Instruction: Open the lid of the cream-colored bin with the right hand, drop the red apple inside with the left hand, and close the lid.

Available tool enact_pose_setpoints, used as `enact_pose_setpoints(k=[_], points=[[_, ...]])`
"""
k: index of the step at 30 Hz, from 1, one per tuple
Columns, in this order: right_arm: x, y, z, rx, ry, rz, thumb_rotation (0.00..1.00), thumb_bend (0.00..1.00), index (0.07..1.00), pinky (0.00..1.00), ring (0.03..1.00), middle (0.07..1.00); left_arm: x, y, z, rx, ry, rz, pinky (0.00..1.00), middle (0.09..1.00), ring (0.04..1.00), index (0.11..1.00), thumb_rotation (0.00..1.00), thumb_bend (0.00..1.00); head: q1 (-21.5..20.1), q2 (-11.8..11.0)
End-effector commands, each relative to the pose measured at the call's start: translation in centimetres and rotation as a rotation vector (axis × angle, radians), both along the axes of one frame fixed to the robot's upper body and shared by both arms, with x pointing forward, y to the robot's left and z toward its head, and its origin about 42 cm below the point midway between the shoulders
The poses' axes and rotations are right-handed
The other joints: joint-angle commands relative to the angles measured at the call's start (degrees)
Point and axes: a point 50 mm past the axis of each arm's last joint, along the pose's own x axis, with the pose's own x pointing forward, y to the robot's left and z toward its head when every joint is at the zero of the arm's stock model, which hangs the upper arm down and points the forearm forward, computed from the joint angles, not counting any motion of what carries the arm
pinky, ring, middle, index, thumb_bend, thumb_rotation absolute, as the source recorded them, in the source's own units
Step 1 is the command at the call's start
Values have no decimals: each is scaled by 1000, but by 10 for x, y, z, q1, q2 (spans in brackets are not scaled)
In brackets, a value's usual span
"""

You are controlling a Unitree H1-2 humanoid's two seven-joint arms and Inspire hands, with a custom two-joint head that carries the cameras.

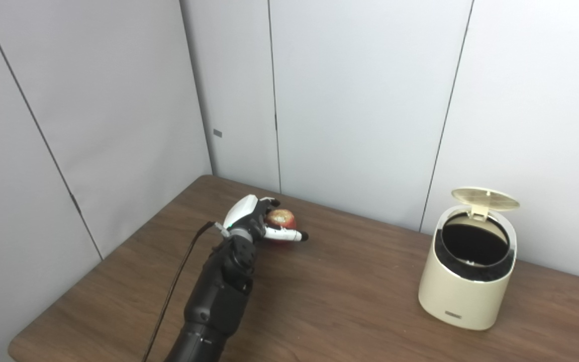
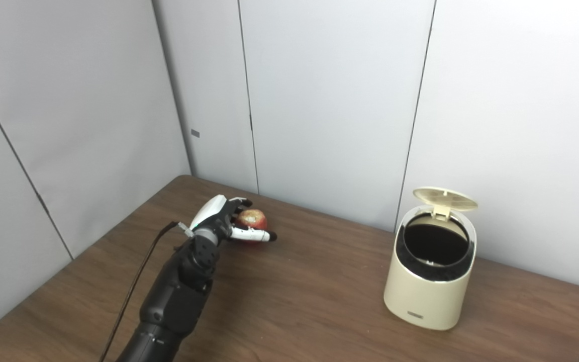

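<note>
Our left robot hand (image 1: 254, 218) is wrapped around the red apple (image 1: 281, 219), fingers curled over its far side and the thumb (image 1: 285, 234) stretched along the front beneath it. We see the apple at the far left part of the worktop (image 1: 329, 296), low over the wood or resting on it; we cannot tell which. Its pale top patch faces up and slightly toward us, and being round it shows no long axis. Well apart to the right stands the cream-colored bin (image 1: 465, 276), upright, with its lid (image 1: 484, 199) raised at the back hinge and tilted open. We look into a dark interior and cannot make out anything inside. Only a bit of our right robot hand appears, at the bottom right corner of the right eye view.
</note>
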Motion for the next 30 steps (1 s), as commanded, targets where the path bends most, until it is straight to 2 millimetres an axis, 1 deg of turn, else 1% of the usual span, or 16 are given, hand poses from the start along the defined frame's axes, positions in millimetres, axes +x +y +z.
enact_pose_setpoints(k=[1, 3, 4, 5, 6, 7, 8, 9, 10, 11, 12, 14, 17, 24, 25, 30], points=[[1, 3, 9, 1, -45, 9, 994, 584, 602, 194, 456, 597, 15, 0, 31, 61, -66, 4, 607, 891, 828, 896, 361, 1000, -1, 1], [1, 3, 9, 2, -46, 9, 987, 561, 607, 201, 460, 600, 16, -3, 31, 101, -51, 10, 602, 896, 822, 890, 337, 1000, -3, 2], [1, 4, 9, 1, -46, 8, 987, 558, 608, 200, 456, 599, 17, -4, 31, 132, -43, 18, 597, 894, 816, 888, 299, 1000, -3, 2], [0, 4, 10, 0, -46, 7, 988, 555, 610, 199, 451, 598, 17, -6, 32, 162, -42, 28, 580, 871, 788, 876, 247, 1000, -5, 4], [0, 4, 11, 0, -47, 7, 988, 550, 611, 198, 450, 599, 19, -8, 32, 205, -37, 48, 546, 836, 745, 852, 168, 1000, -6, 4], [0, 4, 12, 2, -49, 8, 982, 539, 610, 201, 459, 600, 19, -11, 31, 236, -42, 64, 453, 765, 631, 822, 86, 986, -6, 4], [0, 5, 12, 2, -50, 10, 978, 535, 611, 208, 474, 603, 18, -13, 31, 262, -56, 72, 354, 664, 505, 783, 44, 954, -7, 5], [0, 5, 12, 1, -51, 10, 979, 536, 613, 214, 489, 608, 16, -14, 30, 282, -70, 78, 247, 552, 352, 744, 17, 714, -7, 5], [0, 5, 12, 0, -51, 10, 980, 536, 613, 217, 495, 609, 15, -15, 29, 312, -80, 82, 194, 513, 276, 736, 9, 631, -7, 6], [0, 5, 12, -1, -49, 10, 980, 537, 613, 219, 497, 611, 15, -16, 28, 362, -75, 87, 159, 492, 227, 733, 4, 588, -8, 6], [0, 5, 12, -1, -48, 8, 979, 533, 614, 218, 489, 612, 15, -17, 27, 401, -65, 90, 151, 482, 222, 737, 2, 565, -8, 6], [0, 5, 13, 2, -45, 8, 975, 515, 616, 216, 476, 611, 17, -18, 26, 459, -52, 90, 182, 492, 329, 728, 0, 525, -10, 7], [0, 6, 13, 9, -44, 12, 954, 487, 621, 232, 495, 619, 18, -18, 23, 511, -48, 86, 214, 511, 392, 667, 0, 503, -10, 8], [5, 9, 11, 12, -39, 14, 933, 451, 630, 240, 494, 623, 18, -17, 11, 546, -50, 88, 221, 510, 404, 598, 0, 501, -19, 1], [6, 10, 11, 11, -39, 14, 931, 435, 631, 230, 475, 621, 18, -17, 10, 543, -51, 90, 216, 509, 402, 607, 0, 501, -20, 0], [11, 15, 9, 8, -38, 16, 924, 388, 629, 227, 463, 621, 19, -14, 8, 532, -59, 91, 203, 508, 398, 634, 0, 502, -29, -10]])
